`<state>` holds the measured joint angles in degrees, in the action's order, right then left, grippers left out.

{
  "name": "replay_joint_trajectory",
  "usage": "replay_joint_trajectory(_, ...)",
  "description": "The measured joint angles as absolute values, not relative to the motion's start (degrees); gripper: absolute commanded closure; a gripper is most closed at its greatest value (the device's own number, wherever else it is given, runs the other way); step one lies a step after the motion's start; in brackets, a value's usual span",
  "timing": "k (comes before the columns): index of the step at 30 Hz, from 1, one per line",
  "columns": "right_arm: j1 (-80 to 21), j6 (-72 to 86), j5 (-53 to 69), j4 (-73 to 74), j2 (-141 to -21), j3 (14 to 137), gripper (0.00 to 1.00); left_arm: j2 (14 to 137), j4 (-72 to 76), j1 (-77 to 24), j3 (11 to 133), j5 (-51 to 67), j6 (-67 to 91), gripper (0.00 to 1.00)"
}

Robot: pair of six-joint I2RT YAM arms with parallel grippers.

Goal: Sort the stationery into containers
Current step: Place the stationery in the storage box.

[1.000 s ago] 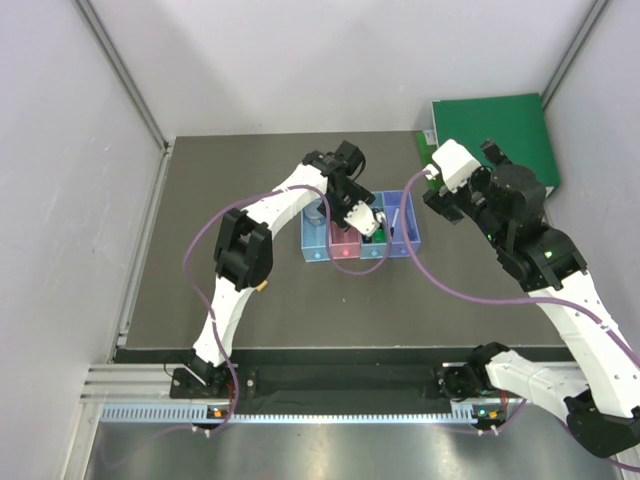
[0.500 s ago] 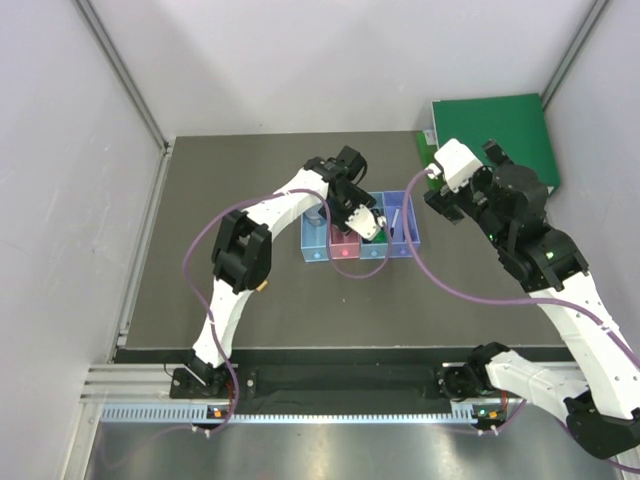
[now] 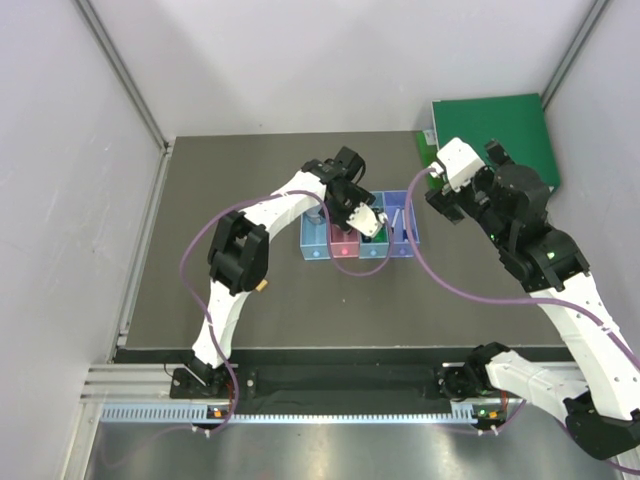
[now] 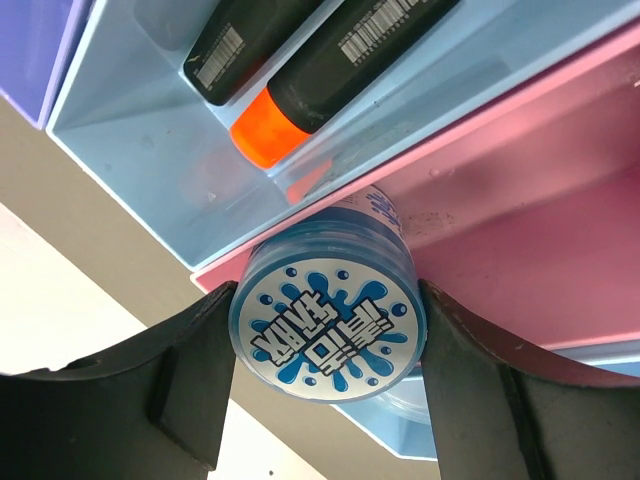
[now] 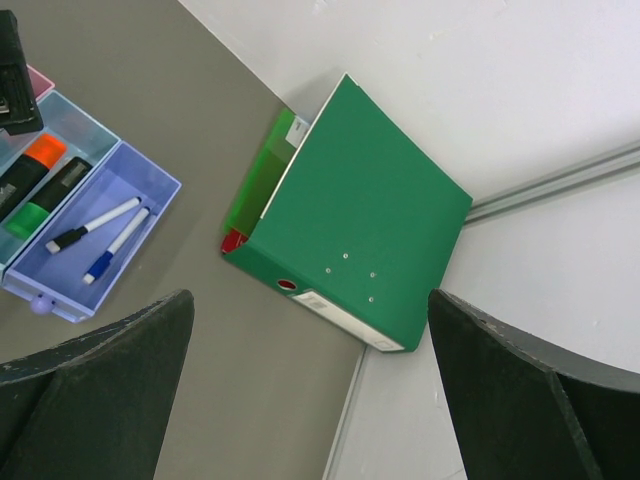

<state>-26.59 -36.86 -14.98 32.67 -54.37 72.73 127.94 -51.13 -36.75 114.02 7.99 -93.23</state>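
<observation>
My left gripper (image 4: 325, 400) is shut on a blue round tin (image 4: 325, 325) with a blue splash label, held right at the rim of the pink bin (image 4: 520, 200). The light blue bin (image 4: 150, 150) beside it holds two black highlighters, one with an orange cap (image 4: 265, 130). In the top view the left gripper (image 3: 355, 222) hovers over the row of containers (image 3: 314, 242). My right gripper (image 5: 310, 400) is open and empty, raised near the row's right end (image 3: 443, 203). Two thin white pens (image 5: 95, 235) lie in the purple bin (image 5: 150, 195).
A large green binder (image 5: 360, 215) lies at the table's back right corner, against the wall. Another light blue bin (image 4: 470, 420) shows below the pink one. Grey walls close in the dark table (image 3: 240, 290) on three sides.
The left gripper with the blue tin has stayed in place over the bins. The right arm has barely moved.
</observation>
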Motion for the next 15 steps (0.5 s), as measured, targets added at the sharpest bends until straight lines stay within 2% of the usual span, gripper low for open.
replay_joint_trajectory(15,-25.8,-35.8,-13.9,32.7,-54.3,72.8,0.01,125.4,-49.9,-36.4,113.5,9.0,-91.4,0.45)
